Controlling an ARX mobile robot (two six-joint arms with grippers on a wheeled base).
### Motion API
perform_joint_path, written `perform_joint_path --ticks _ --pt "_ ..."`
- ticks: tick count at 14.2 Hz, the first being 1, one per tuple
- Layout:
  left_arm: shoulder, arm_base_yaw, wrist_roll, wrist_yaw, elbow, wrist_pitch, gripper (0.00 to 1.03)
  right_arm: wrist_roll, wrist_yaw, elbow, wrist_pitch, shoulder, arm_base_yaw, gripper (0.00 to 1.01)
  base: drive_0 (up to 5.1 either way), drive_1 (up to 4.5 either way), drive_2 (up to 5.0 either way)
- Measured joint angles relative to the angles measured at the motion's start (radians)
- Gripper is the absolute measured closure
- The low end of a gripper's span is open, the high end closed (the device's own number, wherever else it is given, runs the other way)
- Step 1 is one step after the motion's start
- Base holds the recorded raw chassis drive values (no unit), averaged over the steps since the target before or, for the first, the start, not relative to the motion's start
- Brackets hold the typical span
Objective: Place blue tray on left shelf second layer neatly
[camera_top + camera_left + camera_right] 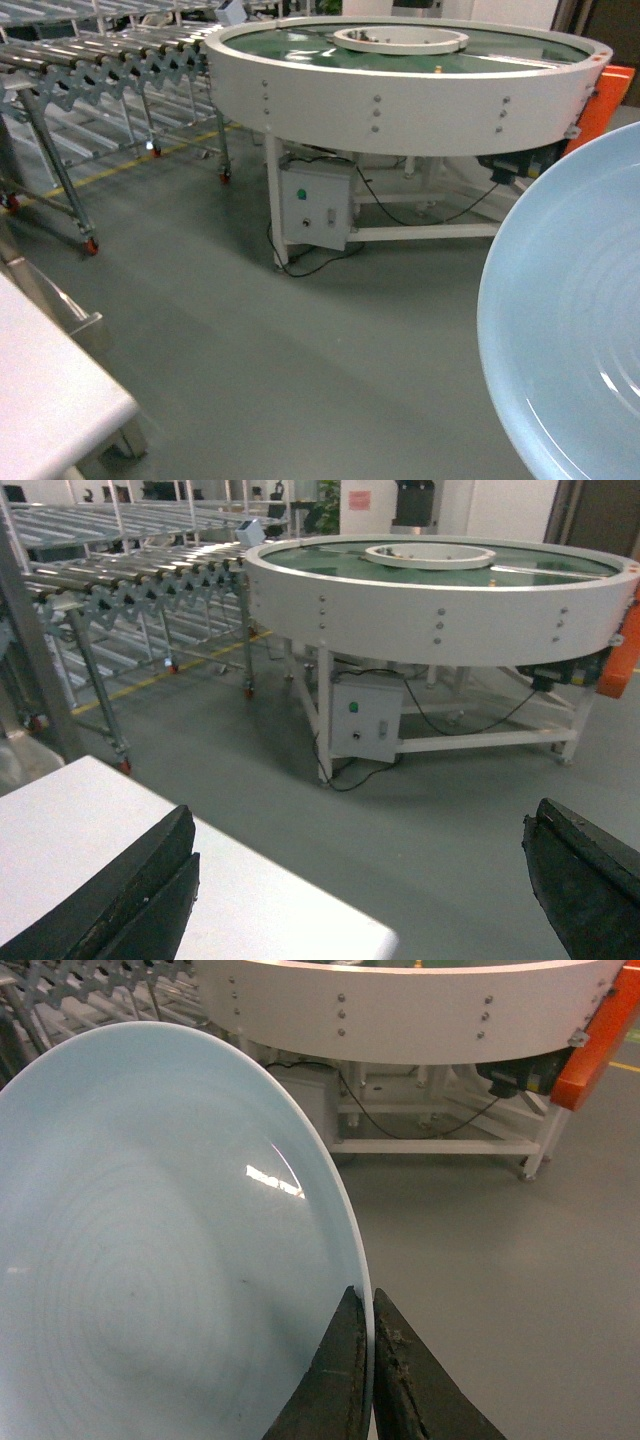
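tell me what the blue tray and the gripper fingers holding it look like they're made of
The blue tray looks like smooth glossy plastic, possibly glazed ceramic: it shows a sharp light reflection and faint concentric rings. The right gripper pinches its rim; its fingers look like dark matte rubber or rubber-padded, with a dull, scuffed, slightly crumbly surface. The open left gripper's fingers look the same.

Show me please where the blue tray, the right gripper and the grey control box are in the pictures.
blue tray [150,1250]: right wrist view, on its inner face.
right gripper [368,1355]: right wrist view, between the fingertips clamping the tray's rim.
grey control box [316,205]: head view, on its front panel, under the round conveyor.
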Motion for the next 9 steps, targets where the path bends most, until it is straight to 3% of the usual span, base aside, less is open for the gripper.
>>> perform_joint_path --ticks 9 --pt "0.000 0.000 0.000 0.000 0.000 0.000 0.05 0.000 0.000 0.000 -0.003 0.001 0.000 0.99 2.5 -2.03 -5.1"
